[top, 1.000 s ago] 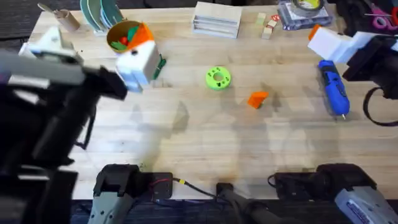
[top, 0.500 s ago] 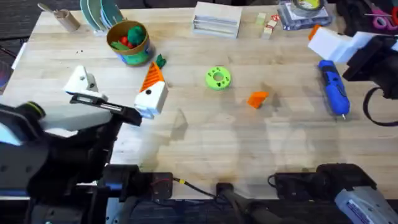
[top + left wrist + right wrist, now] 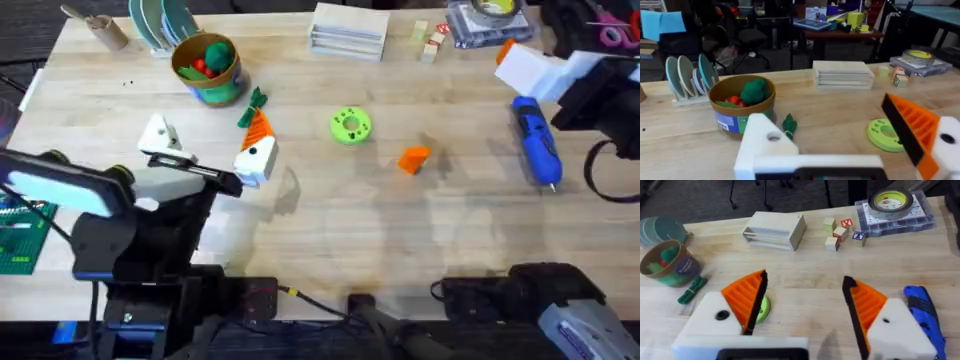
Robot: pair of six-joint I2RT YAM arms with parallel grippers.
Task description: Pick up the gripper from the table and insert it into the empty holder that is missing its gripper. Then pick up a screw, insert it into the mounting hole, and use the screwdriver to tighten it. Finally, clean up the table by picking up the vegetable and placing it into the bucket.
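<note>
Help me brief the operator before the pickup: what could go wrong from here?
1. The orange gripper is a small wedge lying loose on the table; a pinch on its sloped faces may make it slip out.
2. The holder sits on the table, and a slight misalignment could jam the insertion.
3. The vegetable lies right beside the bucket; reaching for it could knock the bucket.
</note>
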